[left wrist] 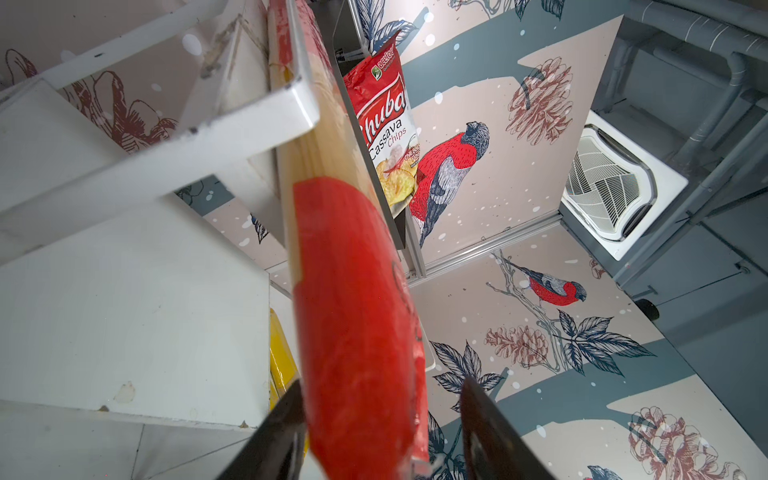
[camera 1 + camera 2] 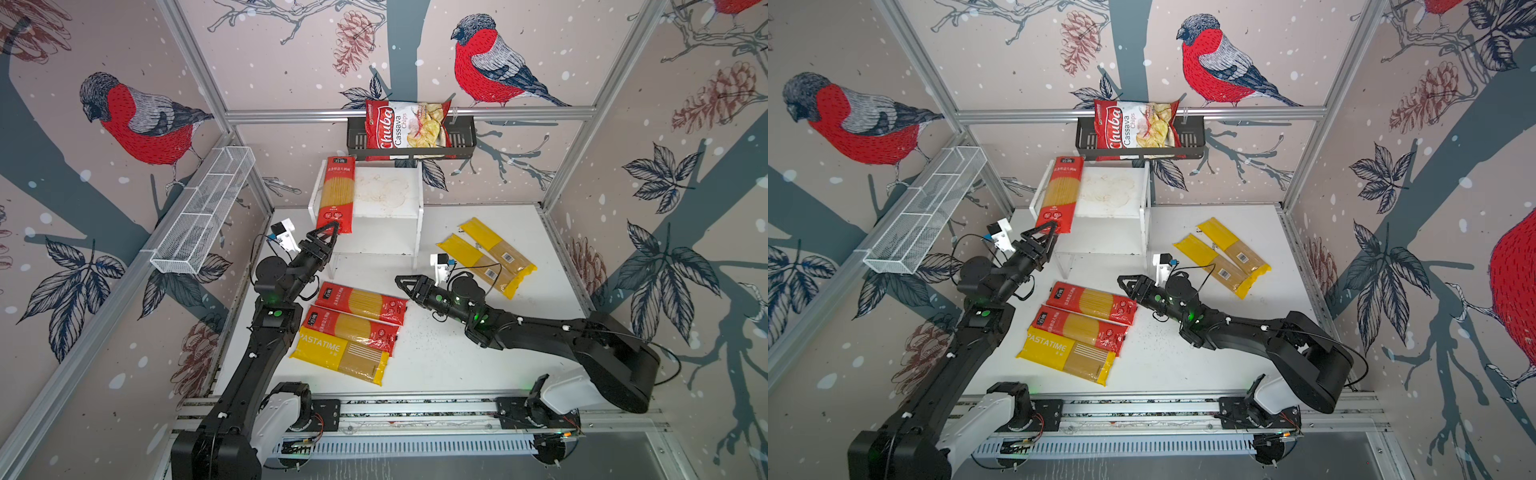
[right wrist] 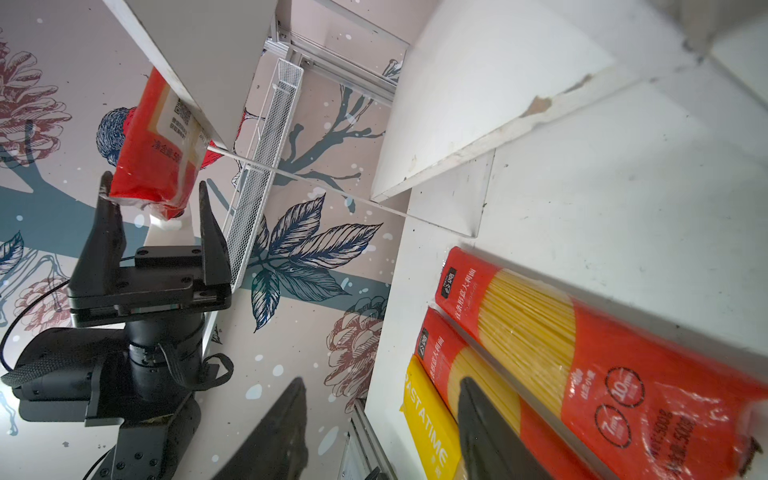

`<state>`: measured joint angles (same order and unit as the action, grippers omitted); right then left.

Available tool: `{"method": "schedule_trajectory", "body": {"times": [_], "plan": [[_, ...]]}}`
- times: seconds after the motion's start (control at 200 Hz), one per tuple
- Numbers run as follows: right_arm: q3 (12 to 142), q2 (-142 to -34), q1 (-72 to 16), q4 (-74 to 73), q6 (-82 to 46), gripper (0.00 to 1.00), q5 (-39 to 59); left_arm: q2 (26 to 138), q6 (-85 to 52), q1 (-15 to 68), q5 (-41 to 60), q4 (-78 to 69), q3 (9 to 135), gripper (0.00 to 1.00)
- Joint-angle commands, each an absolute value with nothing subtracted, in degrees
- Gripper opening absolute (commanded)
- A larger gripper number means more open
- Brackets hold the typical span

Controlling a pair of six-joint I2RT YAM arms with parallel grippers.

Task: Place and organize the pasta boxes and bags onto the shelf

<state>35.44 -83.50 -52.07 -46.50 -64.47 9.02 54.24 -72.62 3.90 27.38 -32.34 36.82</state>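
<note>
— Where is the left tool (image 2: pixel 328 228)?

— At the 6 o'clock end of the red spaghetti packet (image 2: pixel 336 191). Its jaws are spread to either side of that end. From the right wrist view one finger (image 3: pixel 104 216) seems to touch the wrapper and the other stands clear, so I'd call it released, not grasping.

— And the packet itself?

— It lies flat on the top board of the shelf (image 2: pixel 386 187), along the 9 o'clock edge. It runs from 12 to 6, and its near end hangs over the front. The shelf stands at 12 o'clock on the desk (image 2: pixel 436 353).

— The right tool (image 2: pixel 402 284)?

— It's low over the middle of the desk, pointing toward 9 o'clock, with its jaws apart and nothing between them. Its tips are just beside the 3 o'clock end of the farther of two more red packets (image 2: pixel 361 301) (image 2: pixel 353 328).

— What else?

— A yellow PASTATIME packet (image 2: pixel 338 353) lies against those two on their 6 o'clock side. A pair of yellow packets (image 2: pixel 476 262) (image 2: pixel 496 245) lies side by side at about 2 o'clock. The chips bag (image 2: pixel 405 129) sits in the black basket (image 2: pixel 461 137) on the back wall.
</note>
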Motion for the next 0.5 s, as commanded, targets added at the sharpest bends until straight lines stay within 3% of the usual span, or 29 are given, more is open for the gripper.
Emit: {"method": "schedule_trajectory", "body": {"times": [0.0,0.175,0.43,0.495], "plan": [[36.11,-83.47,-52.28,-47.13,-62.87,0.58,8.33,54.7,-72.25,3.87,29.06,-36.98,36.78,0.47],[37.23,-85.56,-52.2,-47.29,-63.48,0.58,9.42,56.45,-71.56,3.83,28.64,-36.81,39.23,0.29],[37.34,-86.4,-52.29,-48.27,-64.82,0.58,10.12,58.71,-71.03,3.69,28.37,-37.67,39.66,0.28],[36.59,-85.22,-52.27,-47.55,-64.41,0.58,9.44,58.47,-71.33,3.69,28.21,-38.13,38.9,0.33]]}}
